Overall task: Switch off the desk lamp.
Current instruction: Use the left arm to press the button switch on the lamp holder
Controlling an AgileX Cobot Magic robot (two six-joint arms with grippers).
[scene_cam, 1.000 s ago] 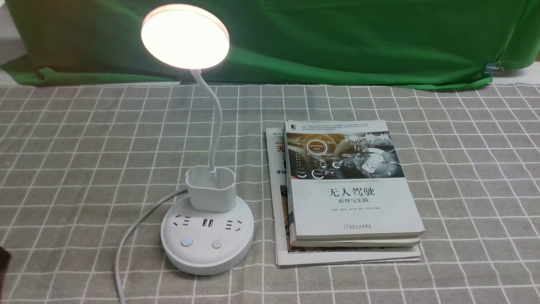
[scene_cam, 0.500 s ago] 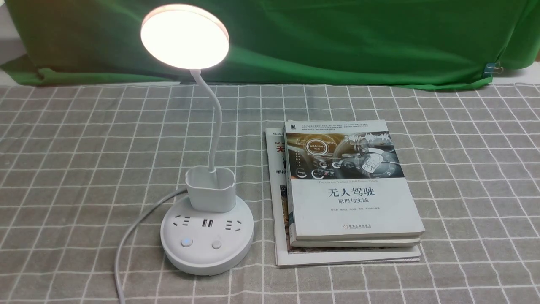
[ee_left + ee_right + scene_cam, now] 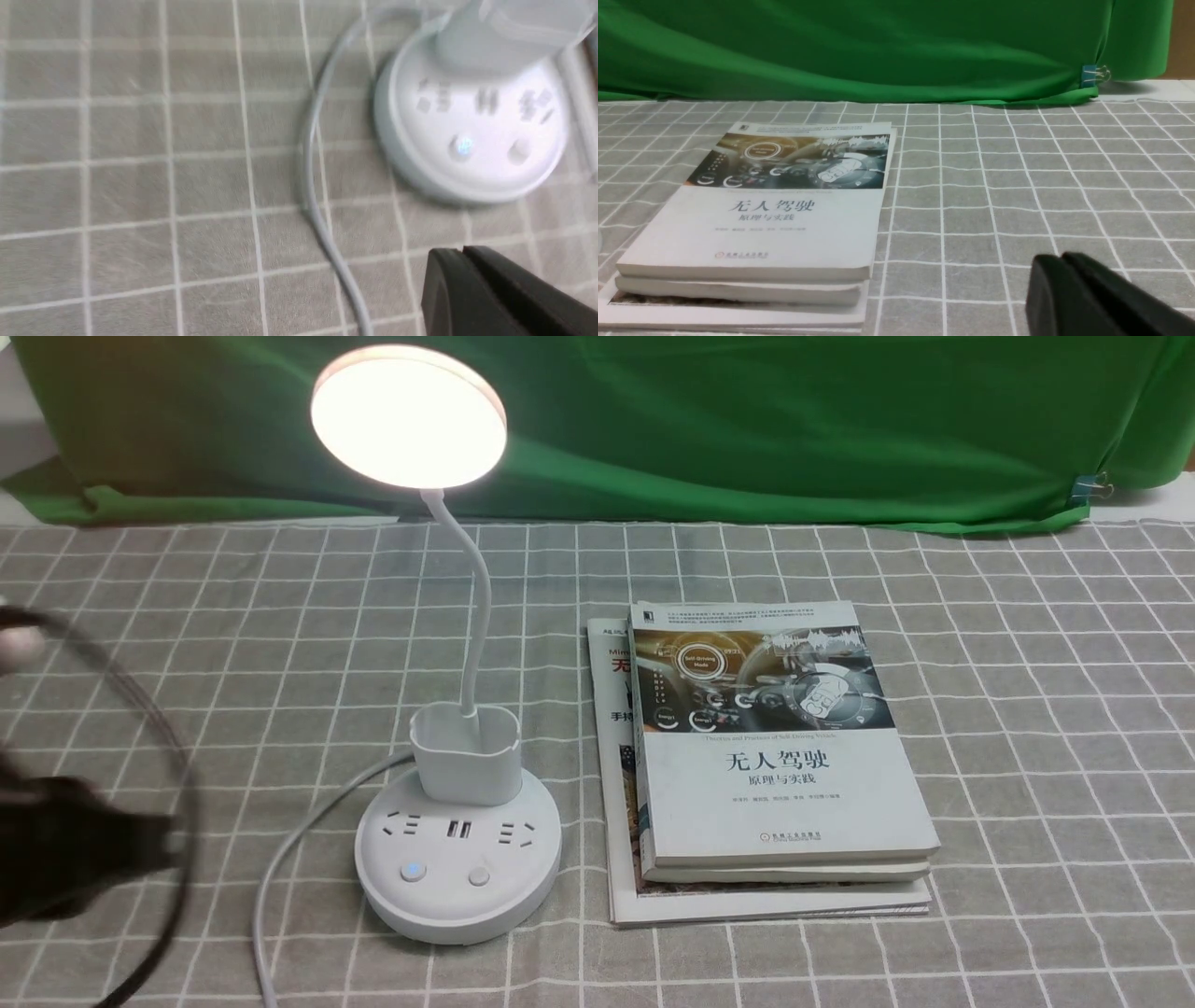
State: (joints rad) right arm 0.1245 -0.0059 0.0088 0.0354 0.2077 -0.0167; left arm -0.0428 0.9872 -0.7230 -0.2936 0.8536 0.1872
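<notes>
One desk lamp [image 3: 457,882], lit; two buttons [image 3: 413,871], left one glowing blue. Neck [image 3: 478,616] rises from its cup [image 3: 465,761]. Two books [image 3: 780,775] stacked on one magazine [image 3: 621,821]. Left tool [image 3: 460,254], right tool [image 3: 1059,259]: both clenched.

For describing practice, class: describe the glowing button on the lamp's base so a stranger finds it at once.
Find the white desk lamp left of the stacked books. On its round base, in front of the sockets, sit two round buttons. The left button alone glows blue; the right button is plain white.
</notes>
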